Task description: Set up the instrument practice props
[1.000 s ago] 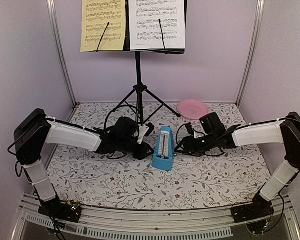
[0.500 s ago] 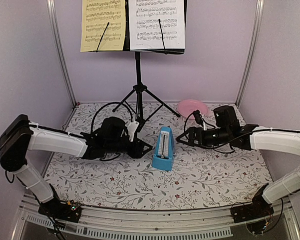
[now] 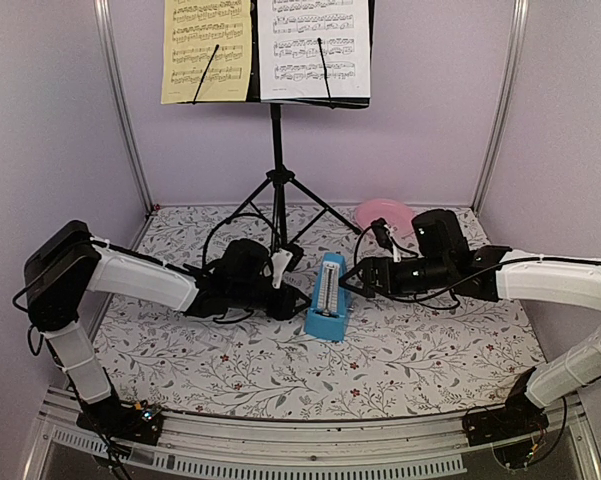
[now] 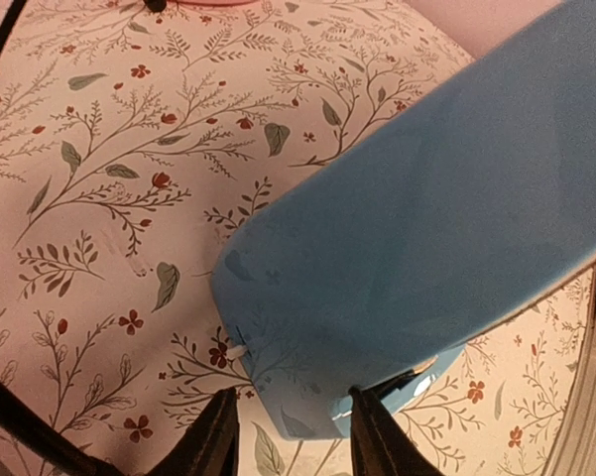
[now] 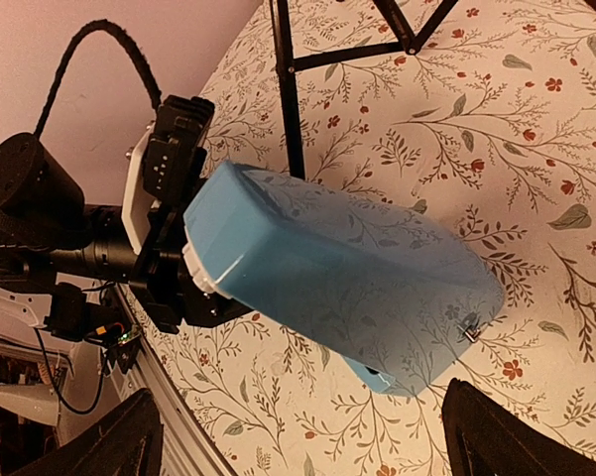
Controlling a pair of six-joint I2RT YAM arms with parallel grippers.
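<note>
Small blue pyramid-shaped metronome (image 3: 327, 298) stands upright on the floral-patterned counter (image 3: 410, 350), about mid-counter, in front of the tripod feet of the black metal music stand (image 3: 277, 185).

Stand is at the back of the counter. A pale-yellow sheet of printed music (image 3: 207, 50) is on the left of its desk and a white sheet of printed music (image 3: 315, 45) on the right, side by side, each under a thin black retaining wire.

Pink round plate (image 3: 385, 215) lies at back right, apart from the metronome.

Left end effector (image 3: 288, 292): low, just beside the metronome's left face. Left wrist view: fingers (image 4: 213, 446) part-spread, with the metronome's blue body (image 4: 417, 228) directly ahead of the gap. I cannot tell if either finger touches it.

Right end effector (image 3: 365, 278): raised, just beside the metronome's right face. Right wrist view: fingers (image 5: 506, 436) spread wide and gripping nothing; the metronome (image 5: 347, 297) lies ahead between them, with counter visible on both sides. The left end effector (image 5: 174, 258) shows beyond the metronome's narrow top.
</note>
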